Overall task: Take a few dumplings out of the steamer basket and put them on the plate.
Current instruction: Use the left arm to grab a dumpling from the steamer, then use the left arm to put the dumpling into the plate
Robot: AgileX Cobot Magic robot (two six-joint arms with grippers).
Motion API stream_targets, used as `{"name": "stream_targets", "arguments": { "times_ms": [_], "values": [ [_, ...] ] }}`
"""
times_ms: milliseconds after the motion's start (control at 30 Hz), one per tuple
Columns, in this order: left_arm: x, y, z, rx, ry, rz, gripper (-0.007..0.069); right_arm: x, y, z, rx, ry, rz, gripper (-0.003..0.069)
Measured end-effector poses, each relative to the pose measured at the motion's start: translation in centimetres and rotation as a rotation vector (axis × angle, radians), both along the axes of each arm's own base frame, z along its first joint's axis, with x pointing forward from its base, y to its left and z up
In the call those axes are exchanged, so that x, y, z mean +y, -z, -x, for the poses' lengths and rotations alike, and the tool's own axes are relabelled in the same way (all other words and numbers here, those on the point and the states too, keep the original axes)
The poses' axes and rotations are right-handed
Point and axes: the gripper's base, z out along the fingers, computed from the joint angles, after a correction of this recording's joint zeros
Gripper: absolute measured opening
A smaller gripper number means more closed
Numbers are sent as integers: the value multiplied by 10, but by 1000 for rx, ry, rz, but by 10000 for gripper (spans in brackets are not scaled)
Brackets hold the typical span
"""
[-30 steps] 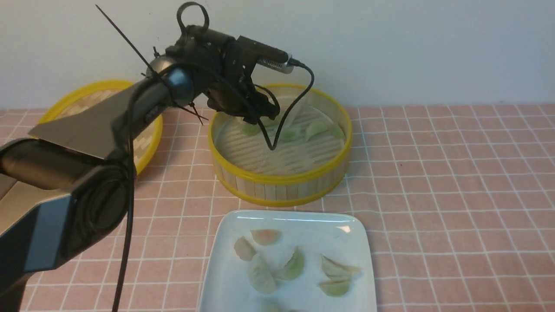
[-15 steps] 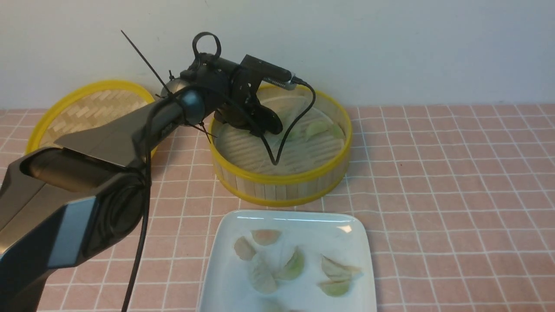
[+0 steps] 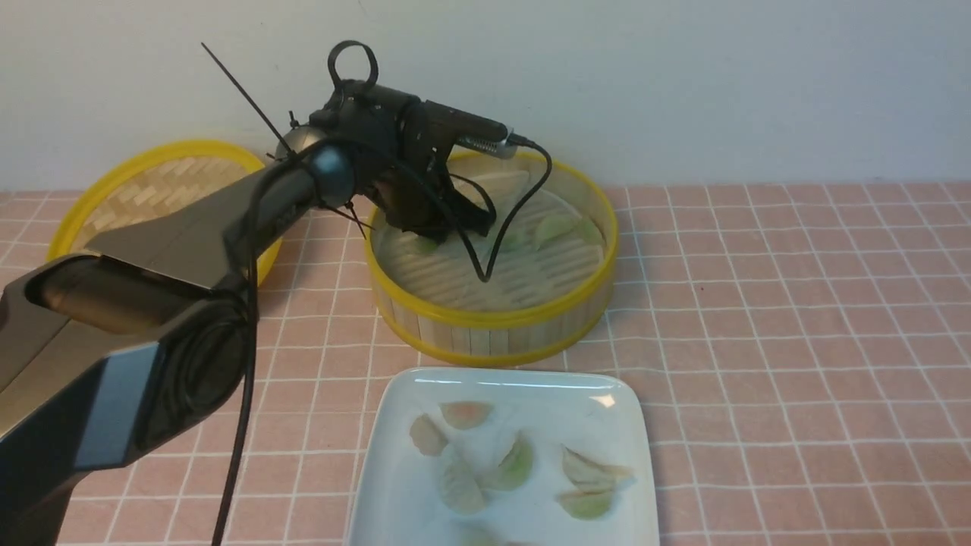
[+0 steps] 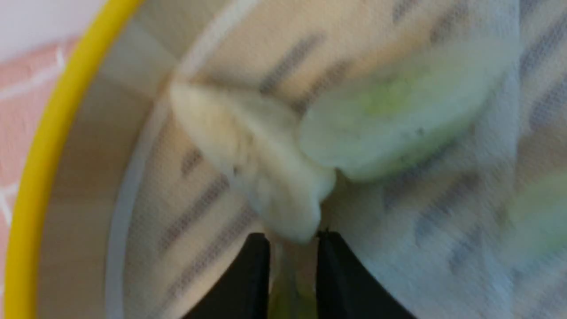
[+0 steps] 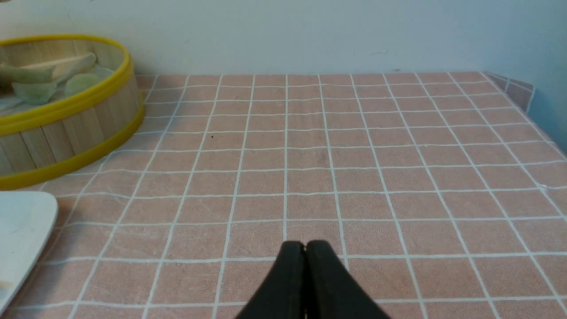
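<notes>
The steamer basket (image 3: 493, 318) stands at the middle back, with a few pale green dumplings (image 3: 557, 225) on its white liner. My left gripper (image 3: 436, 231) reaches down into the basket's left part. In the left wrist view the left gripper (image 4: 293, 241) has its jaws nearly together on a green dumpling (image 4: 290, 297). A whitish dumpling (image 4: 252, 155) and a green one (image 4: 390, 128) lie just beyond the tips. The white plate (image 3: 394, 470) at the front holds several dumplings (image 3: 516, 464). My right gripper (image 5: 305, 246) is shut and empty above the cloth; the front view does not show it.
The flat woven lid (image 3: 152, 189) leans at the back left, partly behind my left arm. A black cable (image 3: 485, 265) hangs from the left wrist into the basket. The basket (image 5: 66, 133) and a plate corner (image 5: 22, 226) lie to one side of the right gripper. The wall is close behind.
My left arm has swung and lowered its gripper deeper into the basket, ending about as far across as before. The dumplings on the plate have not moved.
</notes>
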Motion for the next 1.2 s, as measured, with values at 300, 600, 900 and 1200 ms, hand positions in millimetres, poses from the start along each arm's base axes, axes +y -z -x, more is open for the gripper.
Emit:
{"name": "stream_targets", "arguments": {
  "times_ms": [300, 600, 900, 1200],
  "values": [
    [1, -87, 24, 6, -2, 102, 113, 0, 0, 0, 0, 0, 0, -15],
    [3, -154, 73, 89, 147, 192, 113, 0, 0, 0, 0, 0, 1, -15],
    [-1, -157, 170, 269, 233, 200, 113, 0, 0, 0, 0, 0, 1, -15],
    [-42, -60, 196, 388, 375, 92, 113, 0, 0, 0, 0, 0, 1, -15]
  ]
}}
